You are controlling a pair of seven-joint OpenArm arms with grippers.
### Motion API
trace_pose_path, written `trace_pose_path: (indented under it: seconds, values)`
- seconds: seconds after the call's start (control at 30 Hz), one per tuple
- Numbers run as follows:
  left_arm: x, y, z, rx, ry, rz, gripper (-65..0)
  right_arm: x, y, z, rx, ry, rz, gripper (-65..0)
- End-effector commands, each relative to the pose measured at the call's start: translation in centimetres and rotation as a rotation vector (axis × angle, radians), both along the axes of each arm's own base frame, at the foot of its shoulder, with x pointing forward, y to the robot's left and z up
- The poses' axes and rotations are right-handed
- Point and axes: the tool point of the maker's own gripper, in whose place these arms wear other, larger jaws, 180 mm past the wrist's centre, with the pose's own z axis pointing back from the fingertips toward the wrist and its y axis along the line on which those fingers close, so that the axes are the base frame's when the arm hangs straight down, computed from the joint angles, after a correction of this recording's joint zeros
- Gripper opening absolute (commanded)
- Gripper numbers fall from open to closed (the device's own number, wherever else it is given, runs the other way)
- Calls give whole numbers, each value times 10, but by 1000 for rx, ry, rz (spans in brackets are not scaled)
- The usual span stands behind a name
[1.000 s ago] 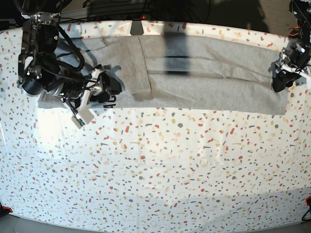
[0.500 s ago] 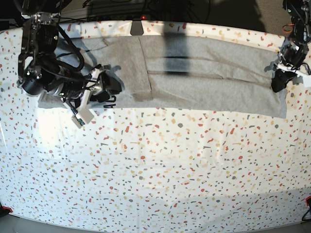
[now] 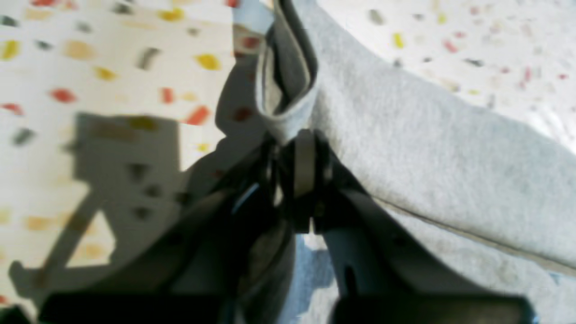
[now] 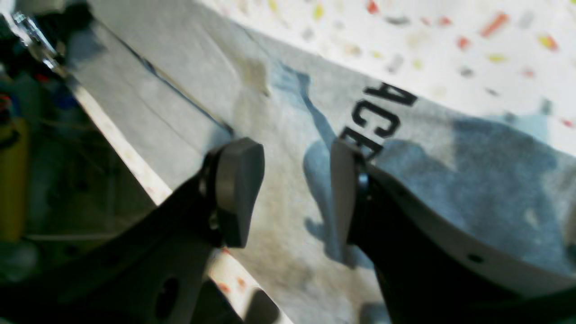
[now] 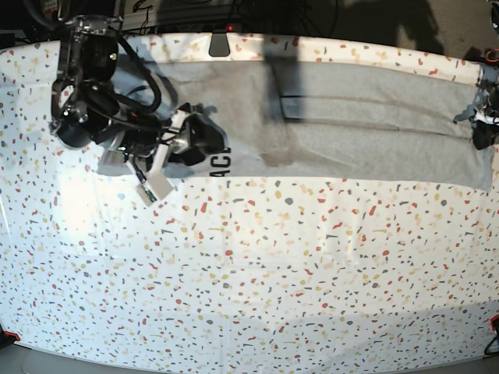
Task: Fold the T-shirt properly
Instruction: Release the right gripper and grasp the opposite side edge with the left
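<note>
The heather-grey T-shirt (image 5: 366, 117) lies stretched in a long band along the far side of the table. Black lettering (image 5: 221, 164) shows at its lower left edge. In the base view my left gripper (image 5: 482, 132) is at the far right, on the shirt's right end. The left wrist view shows this gripper (image 3: 294, 144) shut on a folded edge of the T-shirt (image 3: 427, 144). My right gripper (image 5: 204, 148) hovers over the shirt's left part. Seen from the right wrist, it (image 4: 292, 184) is open, and the T-shirt (image 4: 279, 103) and its lettering (image 4: 382, 112) lie beneath the fingers.
The speckled white table (image 5: 273, 273) stretches wide in front of the shirt. A dark fixture (image 5: 220, 43) sits on the table's far edge, with cables and equipment behind it. The far edge (image 4: 135, 166) runs just beside my right gripper.
My left gripper shut on the shirt's right end and moved right, dragging the shirt that way. The right arm shifted right too, and black lettering has come into view.
</note>
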Motion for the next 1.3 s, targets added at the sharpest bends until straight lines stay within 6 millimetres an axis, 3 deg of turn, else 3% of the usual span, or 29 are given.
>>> trace_pose_path:
  seconds: [0.0, 0.13, 0.3, 0.47, 0.73, 1.0, 1.27]
  values:
    - [10, 16, 20, 42, -53, 13, -650, 7, 7, 15, 41, -48, 1, -364]
    - [14, 23, 30, 71, -67, 7, -650, 4, 28, 16, 80, -42, 25, -364]
    - [16, -5, 36, 62, -55, -65, -650, 0, 37, 4, 2, -44, 61, -363]
    - [7, -69, 55, 9, -111, -165, -650, 4, 39, 3, -22, -71, 57, -364]
    - [-21, -178, 77, -218, -267, -217, -650, 5, 39, 3, -21, -73, 56, -364]
    - [-23, -282, 67, -349, -248, -412, -650, 5, 39, 3, -22, -72, 57, -363]
    - [-20, -326, 57, -322, -198, -458, -650, 4, 39, 3, -23, -71, 57, -363]
